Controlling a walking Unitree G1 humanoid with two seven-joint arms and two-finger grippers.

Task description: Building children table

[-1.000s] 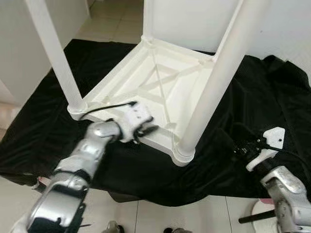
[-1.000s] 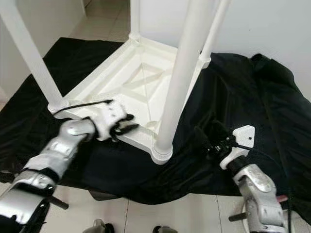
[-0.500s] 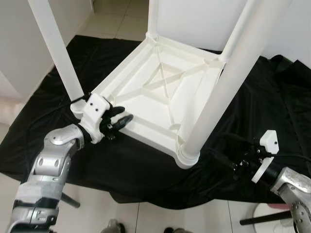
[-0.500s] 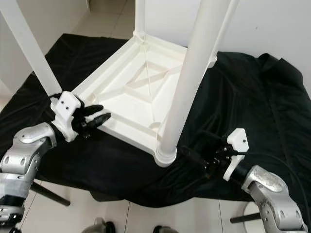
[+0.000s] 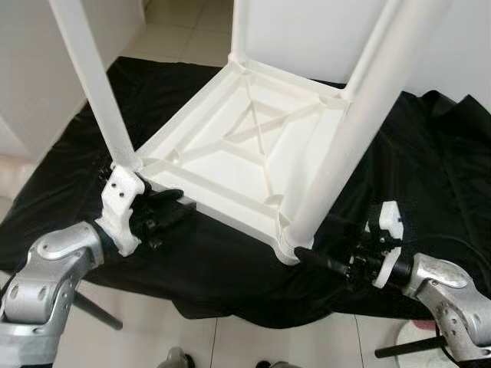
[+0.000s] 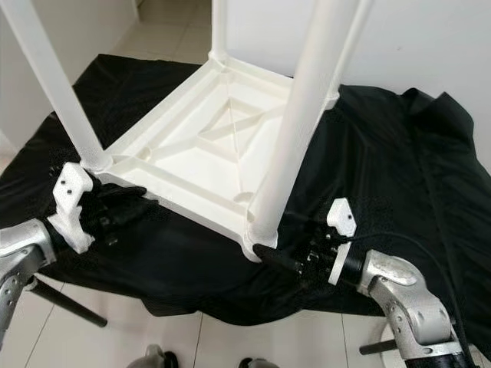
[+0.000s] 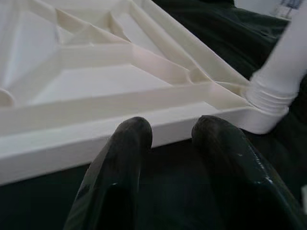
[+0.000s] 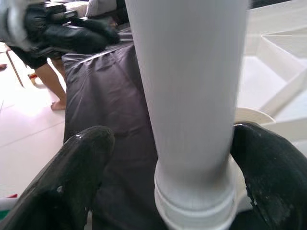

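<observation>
- A black cloth (image 5: 430,161) is spread over a raised surface, with pale tiled floor (image 5: 184,31) seen beyond it and below its near edge.
- A white plastic table (image 5: 253,146) is laid upside down on the cloth, its ribbed underside facing up, and lies flat.
- Four white legs are seen rising from the table's corners; the nearest leg (image 5: 345,146) stands at the near right corner, and another leg (image 5: 92,84) stands at the near left corner.
- The right gripper (image 6: 288,257) is held low at the base of the nearest leg. In the right wrist view its two black fingers (image 8: 79,172) are spread wide, one on each side of the leg's threaded collar (image 8: 194,206), and do not appear to be clamped on it.
- The left gripper (image 5: 165,213) is held at the table's near edge, just beside the near left leg. In the left wrist view its fingers (image 7: 127,148) are seen slightly apart, with nothing between them, their tips at or just short of the white rim (image 7: 72,139); contact cannot be told.
- A person's bare lower legs (image 8: 50,86) are seen on the floor in the right wrist view.
</observation>
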